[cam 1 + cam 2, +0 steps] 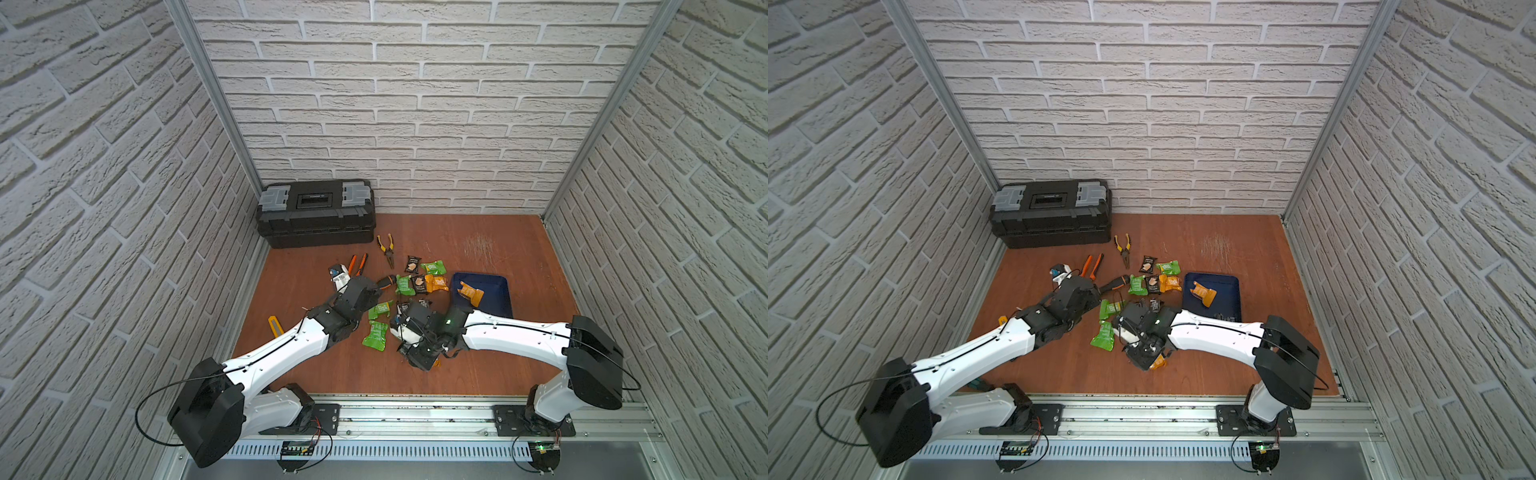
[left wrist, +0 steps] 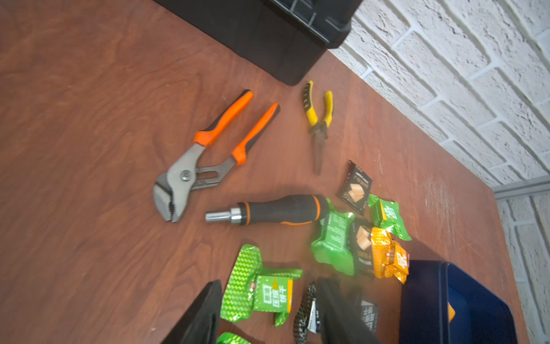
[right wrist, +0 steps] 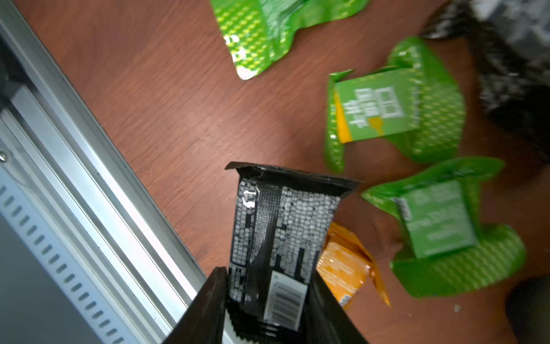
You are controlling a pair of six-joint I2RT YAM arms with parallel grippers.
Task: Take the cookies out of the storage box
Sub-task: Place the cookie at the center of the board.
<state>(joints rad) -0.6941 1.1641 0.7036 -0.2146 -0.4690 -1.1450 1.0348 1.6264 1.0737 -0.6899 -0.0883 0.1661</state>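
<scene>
One orange packet (image 1: 471,294) shows in the storage box (image 1: 500,286); right arm is nearer.
Right gripper (image 3: 268,286), lower centre in both top views, is clamped on a black packet (image 3: 282,226). Left gripper (image 2: 269,286), jaws apart and empty, hangs over loose cookies (image 1: 376,334). Orange packet lies up and right of the right gripper, long axis diagonal.

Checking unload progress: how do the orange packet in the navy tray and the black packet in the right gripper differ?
The crinkly orange packet lies in the shallow navy-blue tray; the white-printed black packet is outside it. Orange is ungripped; black is clamped in the right gripper. Both are snack packets.
</scene>
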